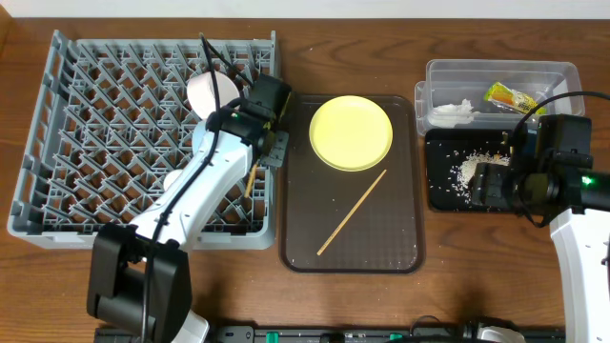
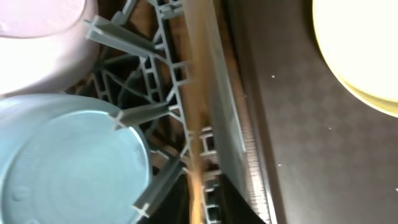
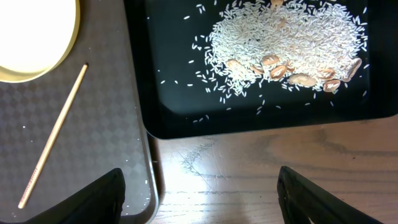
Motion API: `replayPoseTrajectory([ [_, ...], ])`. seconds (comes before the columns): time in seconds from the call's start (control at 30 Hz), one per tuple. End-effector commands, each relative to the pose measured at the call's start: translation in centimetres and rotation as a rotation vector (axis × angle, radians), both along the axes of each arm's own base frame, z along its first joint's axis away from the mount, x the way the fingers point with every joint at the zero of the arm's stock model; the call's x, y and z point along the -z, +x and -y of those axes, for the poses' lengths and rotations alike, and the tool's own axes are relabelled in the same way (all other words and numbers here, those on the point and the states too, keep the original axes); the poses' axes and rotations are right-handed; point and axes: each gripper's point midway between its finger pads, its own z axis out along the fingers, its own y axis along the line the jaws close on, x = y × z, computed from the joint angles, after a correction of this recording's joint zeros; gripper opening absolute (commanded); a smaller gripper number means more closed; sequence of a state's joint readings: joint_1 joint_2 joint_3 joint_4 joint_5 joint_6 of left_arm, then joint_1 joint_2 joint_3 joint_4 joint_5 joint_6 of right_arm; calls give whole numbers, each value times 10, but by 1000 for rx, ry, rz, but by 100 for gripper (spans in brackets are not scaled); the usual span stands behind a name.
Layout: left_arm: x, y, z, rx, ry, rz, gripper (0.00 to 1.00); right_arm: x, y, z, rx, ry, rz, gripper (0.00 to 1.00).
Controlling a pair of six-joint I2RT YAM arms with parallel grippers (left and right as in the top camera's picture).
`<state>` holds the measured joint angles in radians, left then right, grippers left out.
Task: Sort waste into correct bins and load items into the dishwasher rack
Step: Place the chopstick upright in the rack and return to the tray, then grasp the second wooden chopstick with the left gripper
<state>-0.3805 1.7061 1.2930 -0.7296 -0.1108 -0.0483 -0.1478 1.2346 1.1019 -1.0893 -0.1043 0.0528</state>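
Overhead, the left gripper (image 1: 271, 143) is at the right edge of the grey rack (image 1: 57, 124). One chopstick (image 1: 250, 180) pokes into the rack just below it. The stick runs between this gripper's nearly closed fingers. The white bowl (image 1: 212, 90) and the blue bowl (image 2: 68, 162) sit in the rack.

The right gripper (image 3: 200, 183) has its fingers wide apart and holds nothing. It hangs over the black tray (image 3: 174, 93) with the rice (image 3: 286, 43).

I think the job now is putting this stick in the rack. The other chopstick (image 1: 353, 211) and the yellow plate (image 1: 351, 131) lie on the brown tray (image 1: 405, 238). That stick looks like the next pick. It is thin and flat, so the pinch must go low.
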Motion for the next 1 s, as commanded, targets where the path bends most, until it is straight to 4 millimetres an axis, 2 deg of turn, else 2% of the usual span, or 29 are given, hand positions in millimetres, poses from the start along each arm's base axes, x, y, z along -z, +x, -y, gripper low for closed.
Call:
replayPoseTrajectory([
  [0.0,-7,6,-3,-14,-5,20,43,-5,1,0,6,5,16,76],
  [0.13,-9,5,-3,-13,-7,22,44,-5,1,0,6,5,16,76],
  [0.27,-24,-3,0,0,-24,35,44,-5,1,0,6,5,16,77],
  [0.33,-35,-13,12,34,-77,33,45,-6,1,0,6,5,17,76],
  [0.47,-55,-36,51,146,-221,19,45,-6,3,0,6,4,23,77],
  [0.57,-58,-53,81,233,-278,-7,50,-6,2,0,6,4,23,77],
  [0.73,-37,-76,123,356,-270,-55,52,-6,2,0,6,4,22,77],
  [0.97,8,-101,167,475,-228,-136,52,-6,1,0,6,5,17,77],
])
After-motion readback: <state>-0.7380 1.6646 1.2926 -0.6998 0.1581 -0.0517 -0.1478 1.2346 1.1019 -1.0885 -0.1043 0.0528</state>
